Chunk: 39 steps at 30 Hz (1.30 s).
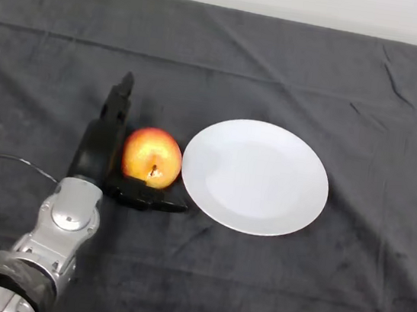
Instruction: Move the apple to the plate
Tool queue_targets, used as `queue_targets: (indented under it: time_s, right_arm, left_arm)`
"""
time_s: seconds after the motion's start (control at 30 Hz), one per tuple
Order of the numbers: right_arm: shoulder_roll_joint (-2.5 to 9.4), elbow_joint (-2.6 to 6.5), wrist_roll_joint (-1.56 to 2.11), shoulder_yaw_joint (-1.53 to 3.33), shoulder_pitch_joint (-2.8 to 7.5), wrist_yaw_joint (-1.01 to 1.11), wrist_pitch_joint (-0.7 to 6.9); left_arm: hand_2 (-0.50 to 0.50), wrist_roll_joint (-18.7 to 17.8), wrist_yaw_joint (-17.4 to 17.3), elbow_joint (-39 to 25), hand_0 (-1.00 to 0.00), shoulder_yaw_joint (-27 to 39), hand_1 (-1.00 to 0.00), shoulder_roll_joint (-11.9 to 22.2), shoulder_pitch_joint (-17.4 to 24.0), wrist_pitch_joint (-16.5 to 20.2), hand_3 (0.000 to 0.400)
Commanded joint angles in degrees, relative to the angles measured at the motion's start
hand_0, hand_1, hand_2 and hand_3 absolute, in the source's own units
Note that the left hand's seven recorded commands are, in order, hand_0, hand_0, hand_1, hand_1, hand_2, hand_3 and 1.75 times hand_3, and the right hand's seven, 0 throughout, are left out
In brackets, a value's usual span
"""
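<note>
A red and yellow apple [152,157] rests on the dark cloth just left of the white plate [255,176], almost touching its rim. My left hand [101,146] lies against the apple's left side. Its fingers [115,105] stretch straight toward the far side, and the thumb [145,198] reaches under the apple's near side toward the plate. The hand cradles the apple from the left and front without curling round it. Nothing lies on the plate.
The dark cloth [296,75] covers the whole table, with folds at the far right. The table's far edge runs along the top of the view.
</note>
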Motion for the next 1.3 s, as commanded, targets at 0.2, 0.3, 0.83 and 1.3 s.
queue_targets:
  time_s: [0.2, 0.3, 0.83, 1.3]
  right_arm:
    - [9.32, 6.53, 0.74, -0.83, 11.09, -0.78, 4.18]
    - [9.32, 6.54, 0.72, -0.84, 11.09, -0.78, 4.17]
    - [9.31, 6.57, 0.63, -0.94, 11.10, -0.79, 4.14]
    - [9.31, 6.56, 0.55, -1.00, 11.11, -0.81, 4.14]
  left_arm:
    - [0.00, -1.05, -0.73, 4.52, 0.00, -2.80, 0.00, -0.99, -5.19, -1.71, 0.000]
    - [0.09, -1.36, -0.86, 5.28, -0.81, -3.30, -1.00, -0.90, -5.55, -2.18, 0.400]
    - [0.00, -1.55, 0.20, 6.73, -1.00, -5.18, -1.00, 0.15, -5.72, -5.95, 0.400]
    - [0.00, -2.11, -1.58, 0.20, -1.00, -3.53, -1.00, 3.71, -7.11, -3.56, 0.400]
